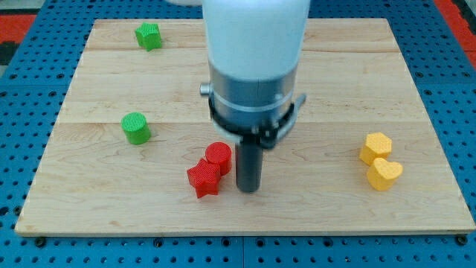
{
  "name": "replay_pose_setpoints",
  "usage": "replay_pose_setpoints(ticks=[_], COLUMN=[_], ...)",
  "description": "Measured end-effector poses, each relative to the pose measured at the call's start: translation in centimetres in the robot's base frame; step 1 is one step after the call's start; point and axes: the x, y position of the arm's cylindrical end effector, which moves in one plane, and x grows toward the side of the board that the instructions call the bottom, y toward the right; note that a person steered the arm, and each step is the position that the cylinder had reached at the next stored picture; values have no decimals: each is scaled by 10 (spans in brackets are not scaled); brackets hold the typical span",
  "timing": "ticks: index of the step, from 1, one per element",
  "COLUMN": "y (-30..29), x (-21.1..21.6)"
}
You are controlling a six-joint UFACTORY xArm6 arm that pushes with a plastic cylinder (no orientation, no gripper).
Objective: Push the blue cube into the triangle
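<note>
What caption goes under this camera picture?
My tip beside two red blocks; green and yellow blocks apart; no blue cube visible.

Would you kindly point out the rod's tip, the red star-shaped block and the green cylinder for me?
my tip (248,189): camera view, the rod's very lower end.
red star block (204,178): camera view, middle of its top face.
green cylinder (135,125): camera view, middle of its ridged top.
</note>
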Motion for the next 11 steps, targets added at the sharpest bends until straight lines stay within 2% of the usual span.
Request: replay_pose_setpoints(ticks=[1,2,4,5,8,11], y=[1,1,32,52,48,9], x=[-50,-73,-54,-67,-177,-279])
